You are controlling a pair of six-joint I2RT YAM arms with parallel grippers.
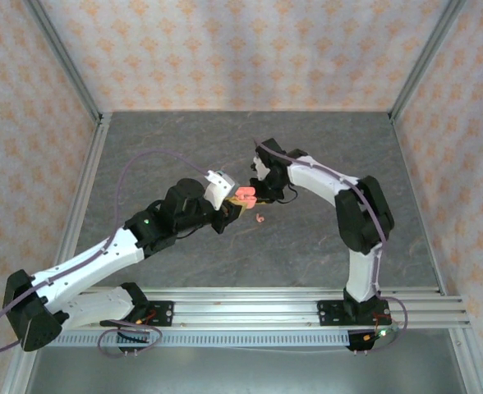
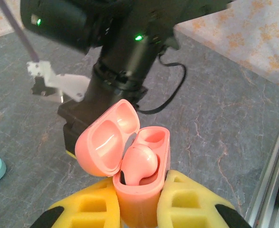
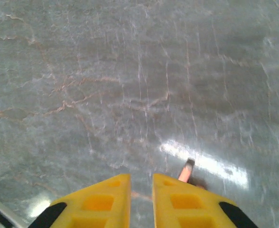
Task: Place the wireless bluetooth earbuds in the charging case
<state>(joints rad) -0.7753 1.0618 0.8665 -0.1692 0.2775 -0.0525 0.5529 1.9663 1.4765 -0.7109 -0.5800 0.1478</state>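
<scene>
The yellow-fingered left gripper (image 2: 138,209), bottom centre, clamps a salmon-pink oval charging case (image 2: 162,147), lid open, with one pink earbud (image 2: 139,164) seated. The right gripper (image 3: 142,199) is barely parted and empty.

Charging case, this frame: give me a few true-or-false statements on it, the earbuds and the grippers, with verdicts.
1. The charging case has its lid open. True.
2. Both slots of the case are filled. False: one pink earbud sits in it, and the other slot is empty.
3. The left gripper is shut on the case. True.
4. The right gripper holds a pink earbud. False: nothing is between its fingers, and a loose earbud lies on the table beside it.
</scene>
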